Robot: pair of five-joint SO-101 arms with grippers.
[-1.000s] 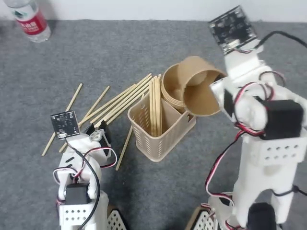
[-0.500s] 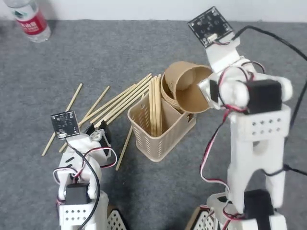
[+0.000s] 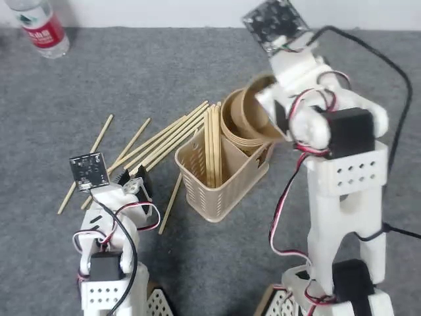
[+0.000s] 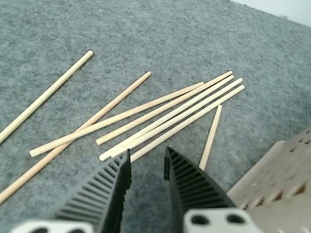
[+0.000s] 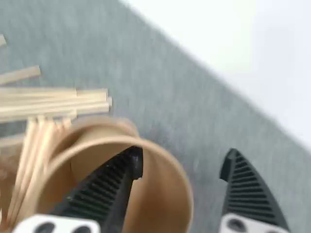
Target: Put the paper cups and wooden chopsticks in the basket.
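At the 1 o'clock end of the basket (image 3: 217, 191), the right hand (image 5: 183, 156), spread open, straddles the wall of the paper cup (image 5: 165, 194). Cup placement appears nearly complete, and withdrawal should follow. The left hand (image 4: 146, 162), slightly parted and empty, hovers over loose wooden chopsticks (image 4: 170, 116).

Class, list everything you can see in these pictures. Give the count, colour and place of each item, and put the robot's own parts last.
basket: one, beige plastic, in the middle of the carpet between the two arms
paper cups: a nested stack, count unclear, brown, at the basket's far end
chopsticks in the basket: several, pale wood, leaning upright in the near compartment
loose chopsticks: about seven, pale wood, lying on the carpet beside the basket, near the left arm
bottle: one, clear with a red label, at the far corner
carpet: one, grey, covering the table
left gripper: one, black fingers slightly apart, above the loose chopsticks
right gripper: one, black fingers wide apart, one finger over the top cup's mouth
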